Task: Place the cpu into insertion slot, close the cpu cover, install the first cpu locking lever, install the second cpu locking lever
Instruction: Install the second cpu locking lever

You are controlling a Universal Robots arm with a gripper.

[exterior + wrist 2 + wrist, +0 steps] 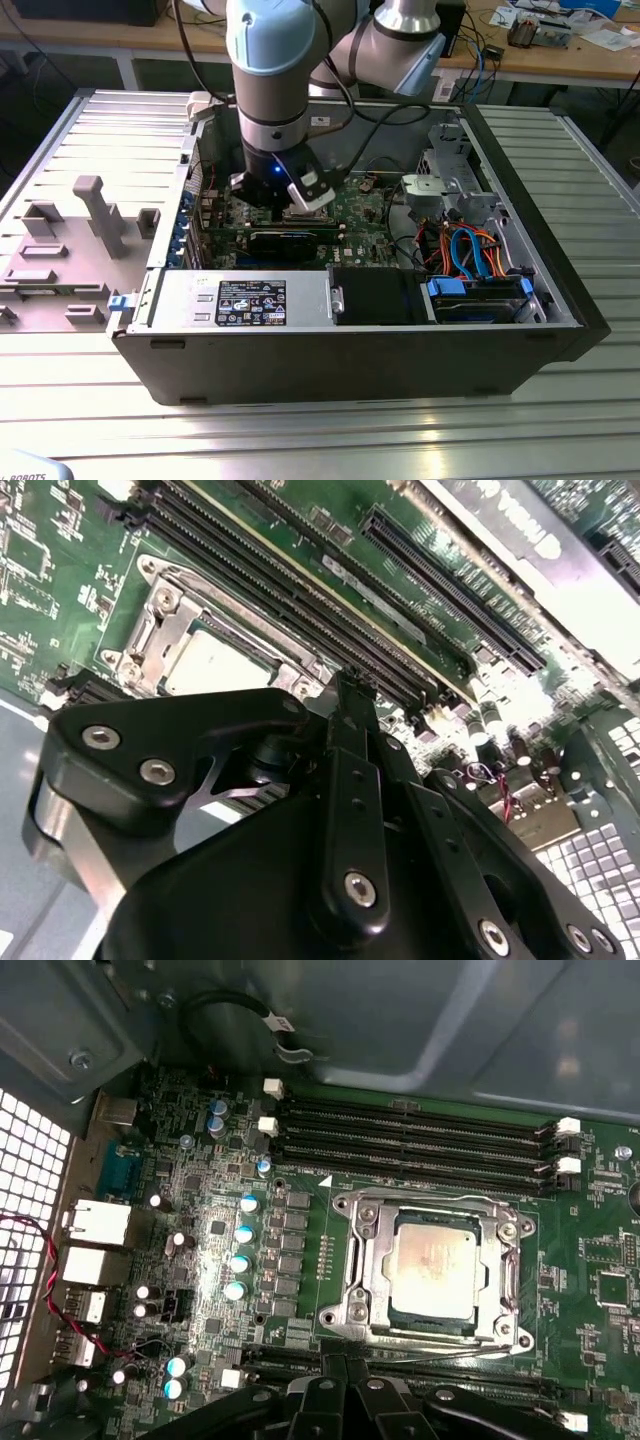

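The cpu (435, 1265), a square chip with a silvery top, lies flat in the insertion slot (342, 1206) on the green board. The cpu cover (368, 1270), a silvery frame plate, lies down around the chip's edges, and the chip shows through its window. In the second wrist view the cpu (215, 662) and cover (158, 630) lie just beyond the black fingers. My gripper (340, 1375) hovers just above the board beside the socket, apart from it, shut with nothing held. In the exterior view the gripper (300, 205) hangs inside the open computer case.
Long black memory slots (420, 1130) run along the socket's far side. A long black card (285, 240), a silver power supply (250, 300) and a drive cage with blue and orange cables (470, 255) crowd the case. A grey fixture (90, 220) stands on the exterior view's left.
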